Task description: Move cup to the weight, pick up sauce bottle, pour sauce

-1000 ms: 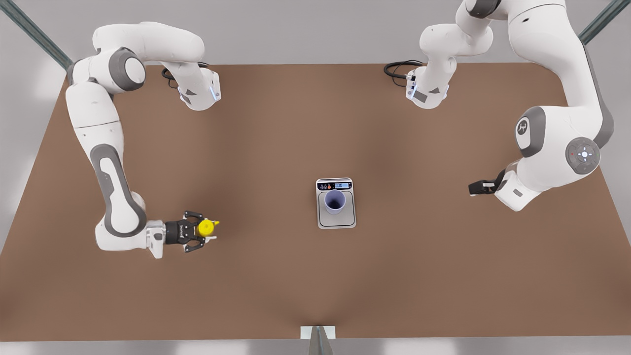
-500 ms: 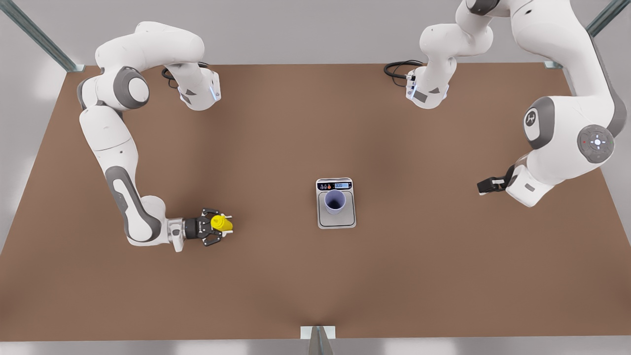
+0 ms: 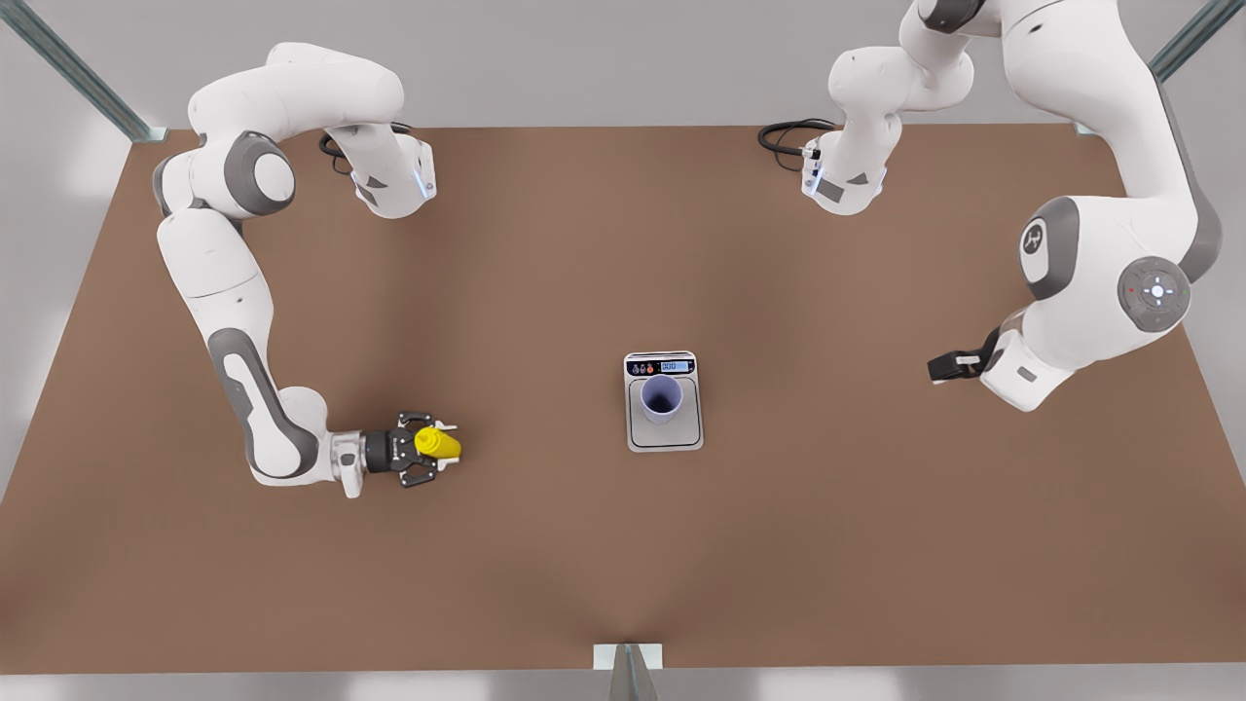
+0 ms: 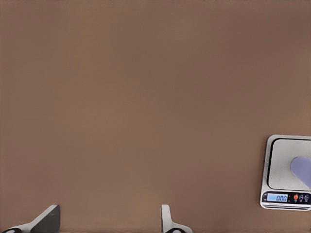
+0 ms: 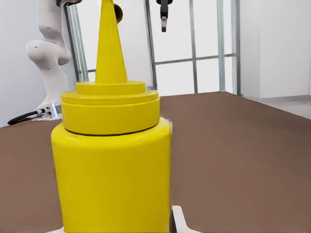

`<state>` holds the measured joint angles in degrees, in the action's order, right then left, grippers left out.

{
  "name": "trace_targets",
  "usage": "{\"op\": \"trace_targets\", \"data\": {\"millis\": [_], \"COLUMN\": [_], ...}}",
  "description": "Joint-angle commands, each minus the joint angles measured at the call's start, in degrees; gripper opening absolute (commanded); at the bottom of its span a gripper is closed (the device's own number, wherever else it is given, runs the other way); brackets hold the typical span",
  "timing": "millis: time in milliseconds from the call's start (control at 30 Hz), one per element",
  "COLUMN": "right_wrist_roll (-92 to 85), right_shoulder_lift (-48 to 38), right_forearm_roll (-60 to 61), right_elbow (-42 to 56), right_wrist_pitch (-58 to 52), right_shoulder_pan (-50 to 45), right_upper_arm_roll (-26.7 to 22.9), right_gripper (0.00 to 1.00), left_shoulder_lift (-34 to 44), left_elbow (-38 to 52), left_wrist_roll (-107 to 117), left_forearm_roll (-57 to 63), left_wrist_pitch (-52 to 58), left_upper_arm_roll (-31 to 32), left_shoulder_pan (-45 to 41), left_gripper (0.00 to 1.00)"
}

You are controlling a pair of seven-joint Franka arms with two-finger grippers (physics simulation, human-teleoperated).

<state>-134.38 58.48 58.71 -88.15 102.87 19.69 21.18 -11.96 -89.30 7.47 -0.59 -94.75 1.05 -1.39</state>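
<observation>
The yellow sauce bottle (image 3: 440, 445) is off the table toward the front view's left, with my right gripper (image 3: 425, 446) shut on its body. In the right wrist view the sauce bottle (image 5: 112, 165) stands close up, nozzle up, one finger (image 5: 179, 219) showing beside it. The lavender cup (image 3: 662, 397) stands upright on the weight (image 3: 666, 439), a silver scale with a lit display, at the table's middle. My left gripper (image 3: 939, 368) hangs open at the front view's right, well away from the scale. Its wrist view shows the weight (image 4: 284, 165), the cup's edge (image 4: 302, 170) and my left gripper (image 4: 109, 209) over bare table.
The brown table (image 3: 545, 545) spreads wide around the scale. Black cables (image 3: 787, 136) lie by the arm bases at the far edge. A small metal bracket (image 3: 628, 658) sits at the near edge. The other arm's base (image 5: 48, 53) shows beyond the bottle.
My right gripper has carried the sauce bottle a short way toward the scale, then held still. The left arm swung outward and came back a little. Cup and scale have not moved.
</observation>
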Motion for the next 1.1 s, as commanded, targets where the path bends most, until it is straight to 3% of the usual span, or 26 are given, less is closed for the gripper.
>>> {"op": "trace_targets", "data": {"millis": [0, 567, 800, 933, 1067], "right_wrist_roll": [0.0, 0.2, 1.4, 35.1, 80.8], "right_shoulder_lift": [0.1, 0.1, -0.7, -10.6, -13.1], "right_forearm_roll": [0.0, -0.2, -10.4, -33.4, -52.1], "right_elbow": [0.0, -0.1, -1.2, 8.8, 22.8], "right_wrist_pitch": [0.0, -0.6, -4.6, -8.1, -8.1], "right_shoulder_pan": [0.1, 0.7, 10.1, 12.2, 3.8], "right_upper_arm_roll": [0.0, -0.1, -0.1, -2.5, -2.2], "right_gripper": [1.00, 1.00, 1.00, 1.00, 1.00], "left_shoulder_lift": [0.0, -1.0, -1.2, -1.0, -1.4], "left_elbow": [0.0, 2.2, 2.2, 2.2, 2.2], "left_wrist_roll": [0.0, 1.3, 1.0, 1.5, 1.2], "left_forearm_roll": [0.1, -0.7, -0.4, -0.3, -0.3], "left_wrist_pitch": [0.0, 0.0, 1.0, 1.1, 1.0], "left_upper_arm_roll": [0.0, 0.1, -0.3, 0.0, 0.0], "left_shoulder_pan": [0.0, -0.1, -1.2, -1.3, -1.3], "left_gripper": [1.00, 1.00, 1.00, 1.00, 1.00]}}
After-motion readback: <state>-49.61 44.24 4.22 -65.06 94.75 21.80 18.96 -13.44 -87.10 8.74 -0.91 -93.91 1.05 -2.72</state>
